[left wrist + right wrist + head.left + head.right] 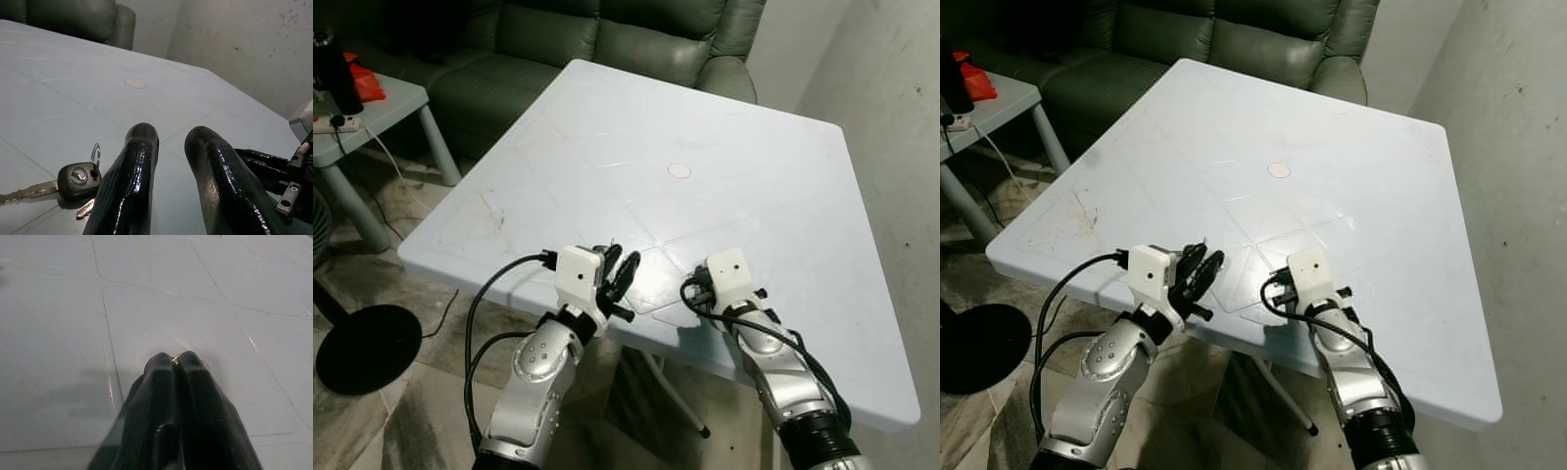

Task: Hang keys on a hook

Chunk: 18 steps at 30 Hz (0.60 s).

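Pale-blue plastic table carries the keys, lying just beside the left gripper, fingers apart. At its 3 o'clock the right gripper rests with fingers pressed together; a green sofa stands at 12 o'clock.

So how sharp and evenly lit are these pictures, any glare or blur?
Eye views: sharp, soft even light, white table pale, no hard glare. Left wrist view: keys crisp, near fingers soft with glossy highlights. Right wrist view: fingers blurred and dark, faint shadow on the table.
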Tool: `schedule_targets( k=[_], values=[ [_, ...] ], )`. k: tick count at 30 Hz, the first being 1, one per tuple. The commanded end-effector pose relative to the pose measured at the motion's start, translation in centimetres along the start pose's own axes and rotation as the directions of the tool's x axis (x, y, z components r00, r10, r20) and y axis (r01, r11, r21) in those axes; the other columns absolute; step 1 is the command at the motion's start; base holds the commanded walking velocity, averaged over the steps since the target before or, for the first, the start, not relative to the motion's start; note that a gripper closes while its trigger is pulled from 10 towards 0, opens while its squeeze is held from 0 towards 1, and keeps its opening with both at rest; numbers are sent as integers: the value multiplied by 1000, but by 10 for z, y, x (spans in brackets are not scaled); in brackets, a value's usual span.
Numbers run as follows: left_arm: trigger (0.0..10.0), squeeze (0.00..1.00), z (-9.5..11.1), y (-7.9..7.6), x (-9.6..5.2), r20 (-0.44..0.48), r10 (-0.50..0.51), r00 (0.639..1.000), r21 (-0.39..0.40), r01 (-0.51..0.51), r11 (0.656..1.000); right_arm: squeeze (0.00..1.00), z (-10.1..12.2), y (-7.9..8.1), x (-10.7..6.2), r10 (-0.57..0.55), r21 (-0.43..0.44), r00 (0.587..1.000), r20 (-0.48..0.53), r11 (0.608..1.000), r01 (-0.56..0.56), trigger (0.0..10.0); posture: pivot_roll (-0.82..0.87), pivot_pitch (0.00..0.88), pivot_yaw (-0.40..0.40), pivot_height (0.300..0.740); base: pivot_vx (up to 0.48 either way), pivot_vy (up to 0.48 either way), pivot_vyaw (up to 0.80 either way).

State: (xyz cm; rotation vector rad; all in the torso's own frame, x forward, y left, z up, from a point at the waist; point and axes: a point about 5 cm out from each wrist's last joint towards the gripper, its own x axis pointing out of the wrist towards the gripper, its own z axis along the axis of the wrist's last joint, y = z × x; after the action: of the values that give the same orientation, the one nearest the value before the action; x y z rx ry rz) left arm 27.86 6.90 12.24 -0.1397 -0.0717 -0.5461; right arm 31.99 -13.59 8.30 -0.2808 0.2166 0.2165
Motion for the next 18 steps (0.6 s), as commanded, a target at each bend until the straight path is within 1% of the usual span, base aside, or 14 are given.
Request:
schedule_targets(
  k=[1,5,8,12,13,14,15,16,17,18],
  values=[
    [10000,0,0,-4,1,-1,-13,1000,1,13,1000,0,-11,0,-2,5,6,999,-54,1000,-5,0,3,83,-123,740,0,0,0],
    [10000,0,0,-5,1,0,-13,1000,0,13,1000,0,-7,-1,-1,2,31,999,-37,1000,-1,0,2,86,-126,740,0,0,0],
    [10000,0,0,-5,1,1,-11,1000,0,11,1000,0,-1,-3,0,-21,63,1000,8,998,20,0,2,86,-126,740,0,0,0],
    [10000,0,1,-5,1,1,-10,1000,0,10,1000,0,10,-9,0,-48,215,995,82,976,30,0,2,90,-126,740,0,0,0],
    [10000,0,1,-5,1,1,-10,1000,-1,10,1000,431,10,-14,-1,-88,250,993,85,966,64,2118,2,92,-127,740,0,0,0],
    [10000,0,1,-5,1,1,-10,1000,-1,10,1000,431,10,-14,-1,-88,250,993,85,966,64,2118,2,92,-127,740,0,0,0],
    [10000,0,1,-4,1,1,-10,1000,0,10,1000,729,10,-17,-1,-111,267,991,73,960,87,2784,2,93,-126,740,0,0,0],
    [10000,0,1,-4,1,1,-9,1000,0,9,1000,1000,8,-19,-1,-117,267,991,61,959,96,9765,2,94,-127,740,0,0,0],
    [10000,0,1,-4,1,1,-9,1000,0,9,1000,1000,8,-19,-1,-117,267,991,61,959,96,9765,2,94,-127,740,0,0,0],
    [10000,0,1,-4,2,2,-8,1000,0,8,1000,1000,8,-19,-1,-106,268,993,60,959,86,10000,2,94,-127,740,0,0,0]
  ],
)
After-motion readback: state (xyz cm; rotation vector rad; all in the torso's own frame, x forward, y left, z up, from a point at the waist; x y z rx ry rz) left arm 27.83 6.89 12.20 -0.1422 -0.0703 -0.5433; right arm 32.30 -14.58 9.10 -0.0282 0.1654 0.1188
